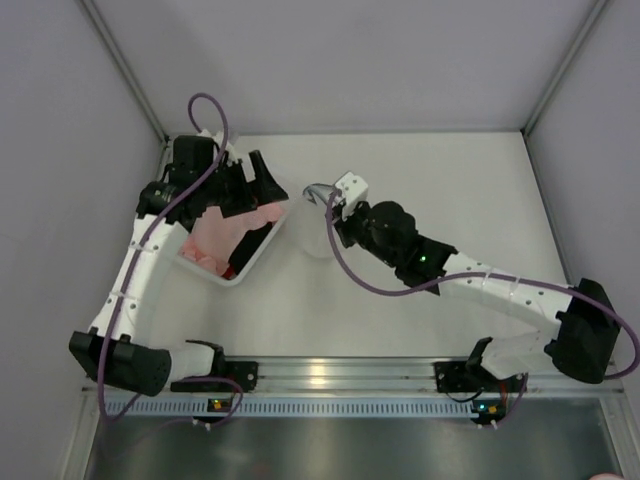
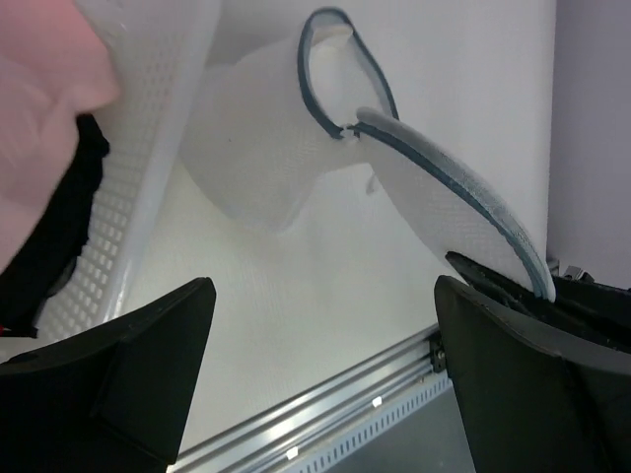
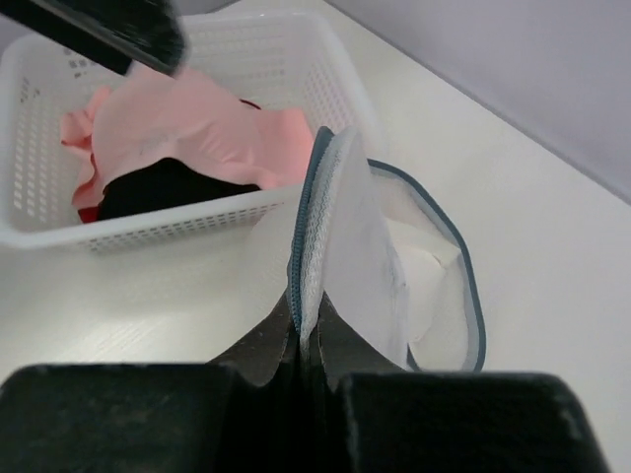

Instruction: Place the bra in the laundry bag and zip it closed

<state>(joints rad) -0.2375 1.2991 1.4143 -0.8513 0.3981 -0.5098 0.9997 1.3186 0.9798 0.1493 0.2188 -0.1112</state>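
A: Grip check. Right gripper [image 3: 306, 330]?

B: Pinched tight on the thin dark rim of one half of the round translucent white mesh laundry bag [image 3: 345, 227]. That flap stands up on edge. The other half hangs above the white table [image 3: 552, 246].

A: Left gripper [image 2: 325, 291]?

B: Jaws wide apart, nothing in them. It hangs over the white perforated plastic basket [image 3: 197, 222] holding the pink cloth [image 3: 187, 128] and the black item [image 3: 168, 187].

A: Which way is the bag from each?

B: The right one is touching it, so it's nearer. From the left one the bag sits off to that hand's right, just beside the basket, between the two arms.

A: Axis?

B: The held rim runs straight away from the right fingertips, toward the basket. The gap between the halves opens on the side away from the basket.

A: Soft white fabric bra [image 3: 424, 266]?

B: There's an opaque white patch inside, between the halves. Probably that, can't be sure.

A: Zip pull?

B: Can't see it. My guess is the left has to cross to the rim.
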